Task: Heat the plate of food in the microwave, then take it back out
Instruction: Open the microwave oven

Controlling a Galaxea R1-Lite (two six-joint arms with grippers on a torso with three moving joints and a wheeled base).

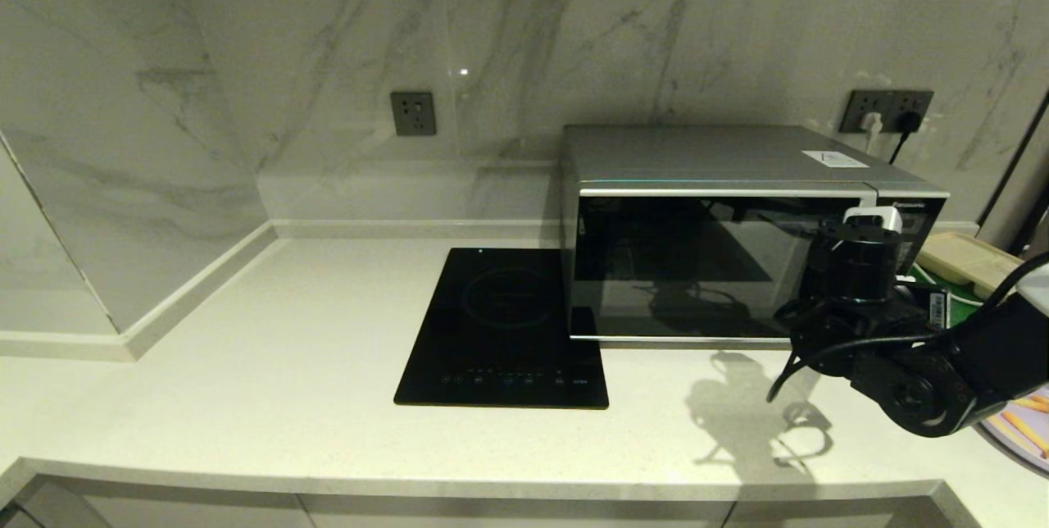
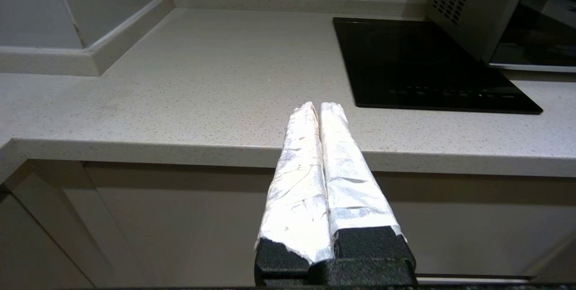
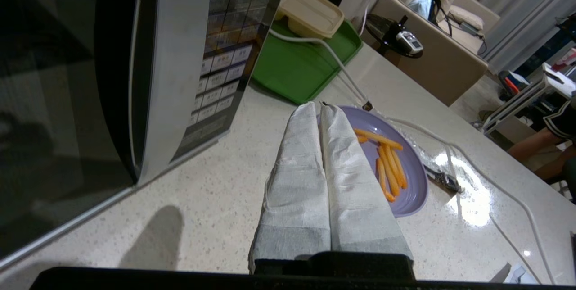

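The boxy silver-grey microwave (image 1: 737, 233) with dark glass door stands closed on the pale speckled counter (image 1: 246, 364). The round lilac plate of orange food sticks (image 3: 396, 168) lies on the counter beside the microwave's button side. The right gripper (image 3: 320, 107), fingers together and empty, hangs before the microwave near the plate. The left gripper (image 2: 318, 106), also pressed together, is well apart from the microwave, at the counter's front edge.

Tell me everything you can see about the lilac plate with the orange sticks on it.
The round, shallow lilac plate of food looks like smooth plastic or glazed ceramic. It lies flat on the pale speckled countertop, right of the silver-grey microwave, whose door is closed, and nearer than the green tray. A handful of thin orange-yellow sticks lie loosely on it. The shut right gripper hangs in front of it, hiding part of it; no contact shows.
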